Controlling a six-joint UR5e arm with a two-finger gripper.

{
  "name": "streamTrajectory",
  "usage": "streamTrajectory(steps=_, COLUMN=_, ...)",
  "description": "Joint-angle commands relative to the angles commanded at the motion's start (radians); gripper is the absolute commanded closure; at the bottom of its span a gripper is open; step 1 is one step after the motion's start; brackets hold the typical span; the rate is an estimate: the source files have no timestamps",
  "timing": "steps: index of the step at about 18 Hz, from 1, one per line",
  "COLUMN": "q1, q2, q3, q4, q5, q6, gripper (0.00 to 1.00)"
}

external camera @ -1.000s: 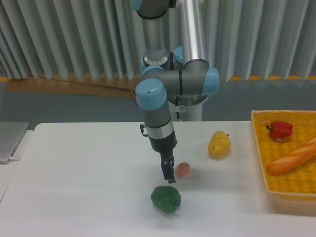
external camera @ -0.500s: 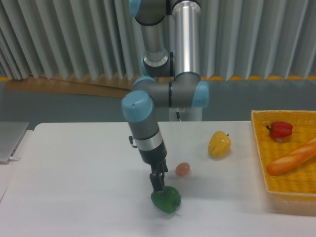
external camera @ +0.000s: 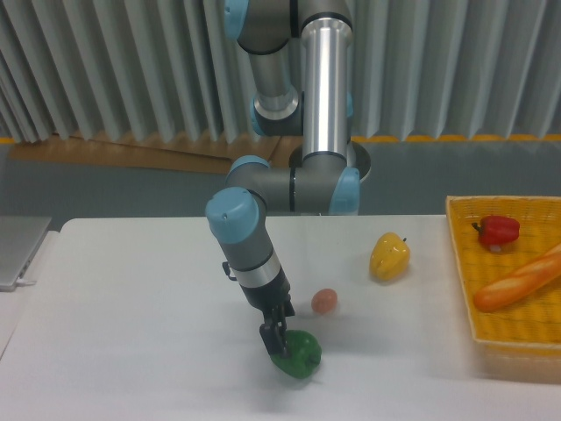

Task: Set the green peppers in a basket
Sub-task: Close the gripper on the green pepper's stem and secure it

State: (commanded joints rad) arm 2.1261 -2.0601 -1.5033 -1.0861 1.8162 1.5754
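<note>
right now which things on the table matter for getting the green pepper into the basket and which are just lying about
Part of the job:
- green pepper, near the front edge
- yellow basket, at the right edge
- claw, down at the pepper's left side

Just lying about:
- yellow pepper on the table
- small pinkish ball
- red pepper in the basket
- bread loaf in the basket

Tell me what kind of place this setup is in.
Probably a robotics lab or test cell, not a kitchen. An industrial arm is mounted behind a plain white table, the backdrop is a grey pleated curtain, and the green pepper, yellow pepper and yellow basket look like practice props.
</note>
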Motion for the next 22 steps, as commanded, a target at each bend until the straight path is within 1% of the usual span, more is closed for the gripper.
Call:
streamTrajectory(steps=4, q1=0.008, q2=-0.018, q3=0.009, q4=0.0, q5=0.002, q6=0.002, gripper=0.0)
streamTrajectory(steps=7, q1=0.02, q2=-0.02, q3=0.015, q4=0.002, q5=0.002, q6=0.002, gripper=0.0)
streamTrajectory(steps=15, q1=0.023, q2=0.005, q3=0.012, q4=0.002, q5=-0.005, q6=-0.002, gripper=0.0)
streamTrajectory(steps=22, q1=0.021, q2=0.014, q3=0.02, q4=0.002, q5=-0.012, q6=-0.009, gripper=0.0)
